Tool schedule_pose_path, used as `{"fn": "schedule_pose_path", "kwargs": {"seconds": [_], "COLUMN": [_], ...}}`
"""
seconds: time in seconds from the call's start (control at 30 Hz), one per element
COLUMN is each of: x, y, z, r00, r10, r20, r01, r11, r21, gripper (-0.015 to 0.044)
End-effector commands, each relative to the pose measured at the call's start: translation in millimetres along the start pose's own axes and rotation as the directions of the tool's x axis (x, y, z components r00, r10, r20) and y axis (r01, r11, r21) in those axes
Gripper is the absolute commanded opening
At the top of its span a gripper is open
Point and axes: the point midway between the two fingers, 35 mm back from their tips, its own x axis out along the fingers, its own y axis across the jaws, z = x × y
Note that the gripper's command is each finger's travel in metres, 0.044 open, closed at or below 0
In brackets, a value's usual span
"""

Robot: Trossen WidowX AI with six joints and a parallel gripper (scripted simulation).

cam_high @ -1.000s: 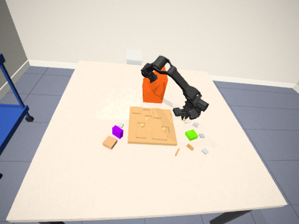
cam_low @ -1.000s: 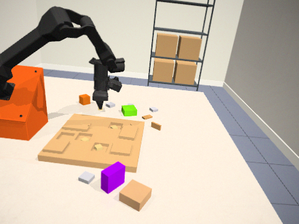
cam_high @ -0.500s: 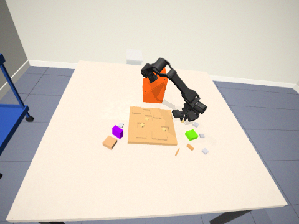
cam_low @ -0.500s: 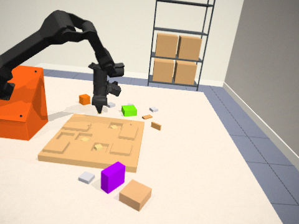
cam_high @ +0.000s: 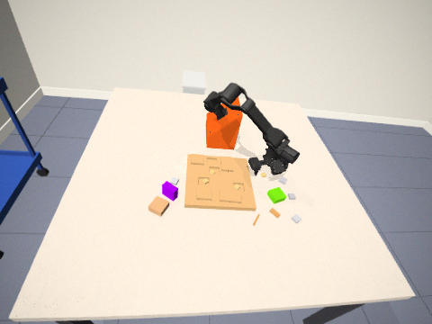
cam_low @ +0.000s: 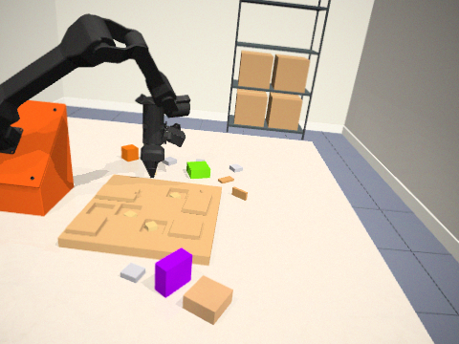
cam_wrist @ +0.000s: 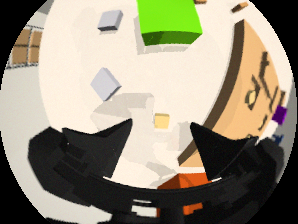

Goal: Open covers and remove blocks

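Note:
My gripper [cam_high: 265,169] [cam_low: 152,175] [cam_wrist: 162,123] is open, low over the table beside the board's right edge in the top view. A small yellow block [cam_high: 264,175] [cam_wrist: 161,120] appears on the table between the spread fingertips, touching neither; the exterior view hides it. The wooden board [cam_high: 191,180] [cam_low: 136,250] has four uncovered wells. Yellow blocks lie in three: one [cam_high: 212,171] [cam_low: 130,214], a second [cam_high: 205,181] [cam_low: 151,225] and a third [cam_high: 237,186] [cam_low: 175,195]. The fourth well [cam_high: 211,160] [cam_low: 100,208] looks empty. Covers such as this one [cam_high: 203,193] [cam_low: 186,228] sit beside the wells.
A green block [cam_high: 276,195] [cam_low: 198,170] [cam_wrist: 169,20], grey tiles [cam_high: 296,219] [cam_wrist: 105,84] and thin orange-brown pieces [cam_high: 274,212] [cam_low: 240,193] lie right of the board. An orange cube [cam_low: 129,153] stands behind the hand. A purple block [cam_high: 170,191] [cam_low: 173,272] and tan block [cam_high: 158,206] [cam_low: 207,299] are left.

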Motion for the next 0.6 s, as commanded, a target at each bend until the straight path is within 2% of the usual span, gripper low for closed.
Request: {"fn": "schedule_pose_path", "kwargs": {"seconds": [0.0,0.57], "x": [-14,-69], "y": [1,2], "z": [3,1], "r00": [1.000,1.000], "r10": [0.007,0.005], "r20": [0.010,0.010], "r01": [-0.007,-0.005], "r11": [1.000,1.000], "r21": [0.005,0.000], "gripper": [0.0440,0.0440]}}
